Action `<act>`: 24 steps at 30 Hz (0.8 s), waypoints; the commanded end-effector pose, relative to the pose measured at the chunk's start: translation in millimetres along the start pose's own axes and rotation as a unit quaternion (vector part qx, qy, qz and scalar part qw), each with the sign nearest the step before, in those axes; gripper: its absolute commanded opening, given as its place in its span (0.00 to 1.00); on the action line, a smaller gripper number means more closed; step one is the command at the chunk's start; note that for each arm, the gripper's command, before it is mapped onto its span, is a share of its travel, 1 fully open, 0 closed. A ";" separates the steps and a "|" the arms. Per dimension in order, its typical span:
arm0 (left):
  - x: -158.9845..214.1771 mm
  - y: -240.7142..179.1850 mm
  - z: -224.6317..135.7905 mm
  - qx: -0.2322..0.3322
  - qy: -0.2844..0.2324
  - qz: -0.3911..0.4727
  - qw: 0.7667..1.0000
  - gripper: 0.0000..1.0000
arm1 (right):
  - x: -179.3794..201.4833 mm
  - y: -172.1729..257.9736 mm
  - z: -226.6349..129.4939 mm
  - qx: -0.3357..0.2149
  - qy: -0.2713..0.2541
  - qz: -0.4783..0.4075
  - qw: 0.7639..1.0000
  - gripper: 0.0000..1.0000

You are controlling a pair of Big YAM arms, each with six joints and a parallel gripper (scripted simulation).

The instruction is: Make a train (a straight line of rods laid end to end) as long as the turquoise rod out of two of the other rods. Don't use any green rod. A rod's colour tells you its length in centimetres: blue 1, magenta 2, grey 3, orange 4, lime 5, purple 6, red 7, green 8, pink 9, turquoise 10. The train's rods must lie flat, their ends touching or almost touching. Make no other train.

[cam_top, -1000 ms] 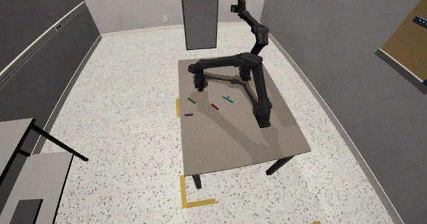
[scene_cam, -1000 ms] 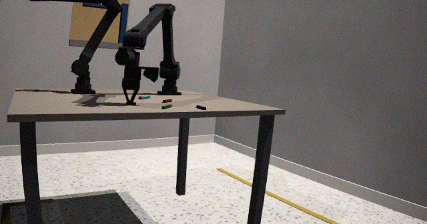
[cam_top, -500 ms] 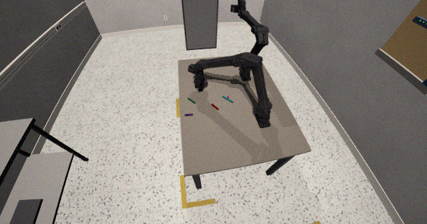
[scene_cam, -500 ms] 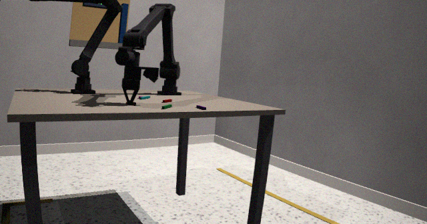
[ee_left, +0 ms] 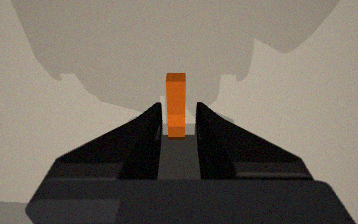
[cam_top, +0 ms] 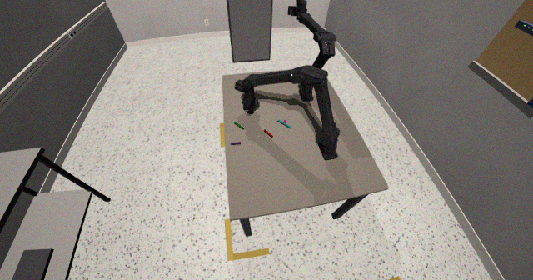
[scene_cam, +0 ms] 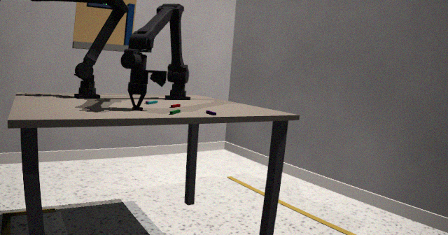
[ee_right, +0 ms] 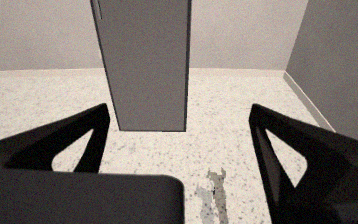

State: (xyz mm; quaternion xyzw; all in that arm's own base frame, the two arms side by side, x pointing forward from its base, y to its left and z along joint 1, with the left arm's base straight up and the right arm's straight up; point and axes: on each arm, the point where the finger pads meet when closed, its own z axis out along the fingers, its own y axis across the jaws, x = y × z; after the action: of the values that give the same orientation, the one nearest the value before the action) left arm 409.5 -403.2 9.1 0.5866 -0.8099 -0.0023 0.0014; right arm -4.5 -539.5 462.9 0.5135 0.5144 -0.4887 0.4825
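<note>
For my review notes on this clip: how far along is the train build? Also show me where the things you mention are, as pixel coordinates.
Nothing looks joined: the purple rod (cam_top: 236, 143) (scene_cam: 211, 112) and red rod (cam_top: 268, 133) (scene_cam: 175, 105) lie apart, as does the turquoise rod (cam_top: 287, 125) (scene_cam: 152, 102). The left hand (cam_top: 250, 112) (scene_cam: 137, 108) (ee_left: 179, 111) is around the orange rod (ee_left: 176, 100), with no visible grip. Gripping orange and laying it end to end with purple appears left.
</note>
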 end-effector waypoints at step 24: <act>8.1 -7.4 -12.3 0.018 0.007 0.000 1.000 0.04 | -37.9 2.9 3.2 -0.002 -0.028 0.004 1.000 1.00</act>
State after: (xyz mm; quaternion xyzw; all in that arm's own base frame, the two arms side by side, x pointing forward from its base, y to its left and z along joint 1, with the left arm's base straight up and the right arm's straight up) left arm 409.6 -403.3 9.3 0.5867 -0.8098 -0.0021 0.0014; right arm -4.5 -539.5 462.9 0.5135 0.5144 -0.4887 0.4825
